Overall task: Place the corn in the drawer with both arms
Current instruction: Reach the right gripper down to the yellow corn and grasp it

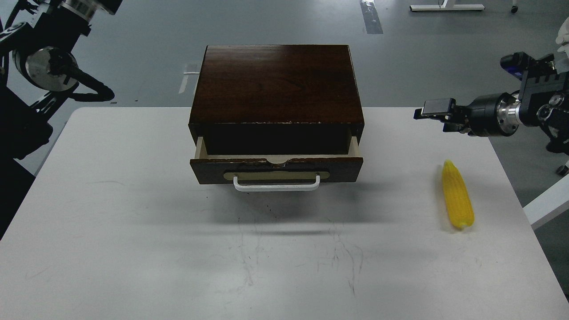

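Note:
The yellow corn (458, 195) lies on the white table (133, 231) at the right, its pointed end away from me. The dark brown wooden box (276, 84) stands at the table's back middle. Its drawer (275, 169), with a white bar handle (276, 183), is pulled out a little. My right gripper (433, 110) comes in from the right, above the table's far right part, beyond and above the corn; its fingers cannot be told apart. My left arm (49, 66) is raised at the upper left; its gripper is out of view.
White legs of wheeled furniture (529, 91) stand on the grey floor to the right of the table. A white frame edge (544, 202) lies close beside the table's right edge.

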